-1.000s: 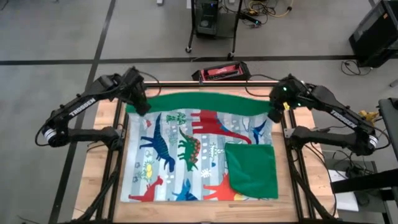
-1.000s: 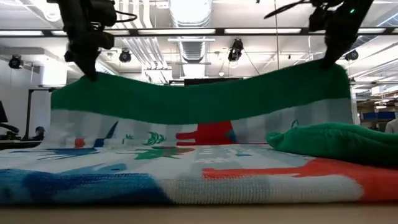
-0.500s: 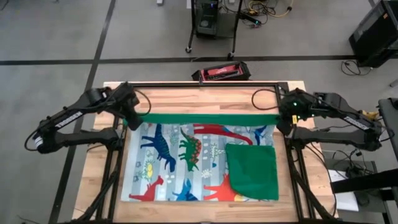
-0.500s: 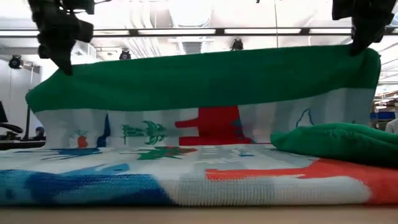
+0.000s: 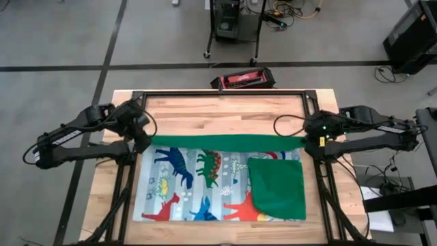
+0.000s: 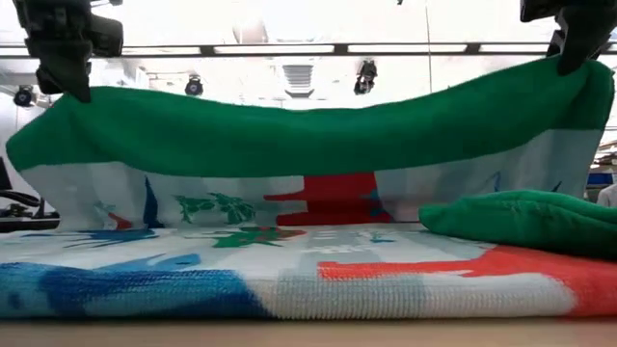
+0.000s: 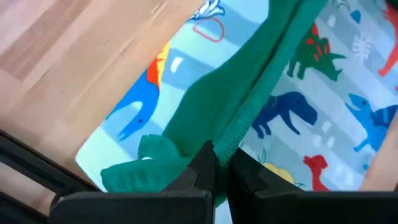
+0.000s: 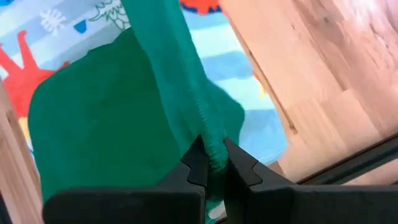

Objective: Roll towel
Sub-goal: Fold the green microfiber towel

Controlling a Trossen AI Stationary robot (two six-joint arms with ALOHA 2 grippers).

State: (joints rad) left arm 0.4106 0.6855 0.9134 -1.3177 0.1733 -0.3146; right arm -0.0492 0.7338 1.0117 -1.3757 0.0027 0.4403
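The towel point(image 5: 205, 184) lies print-up on the wooden table, dinosaurs showing. Its near right corner point(image 5: 276, 188) is folded over, green back up. Its far edge is raised as a green band point(image 5: 225, 141) across the table's width, sagging a little in the middle in the low view point(image 6: 308, 135). My left gripper point(image 5: 145, 137) is shut on the band's left end, my right gripper point(image 5: 308, 140) on its right end. Below the band the cloth hangs down to the part that lies flat. My left gripper pinches the towel's green far edge at its left corner point(image 7: 233, 140) between its two fingers, slanting down from above. That corner is lifted clear, and the cloth hangs below the fingers point(image 6: 72, 92). My right gripper pinches the green far edge at its right corner point(image 8: 208, 134) between its two fingers, slanting down from above. The corner is held above the table, and the cloth between the two grippers hangs in a shallow sag point(image 6: 569, 67).
Bare wood point(image 5: 225, 116) shows on the table's far side, behind the raised edge. Black frame rails point(image 5: 218, 93) run around the table. A red and black device point(image 5: 242, 79) sits at the far edge. Cables and equipment stand on the floor beyond.
Both grippers have come toward the table's near edge, staying shut and carrying the towel's raised far edge over the flat part. More bare wood shows behind it. The near part of the towel and the folded corner have stayed where they were.
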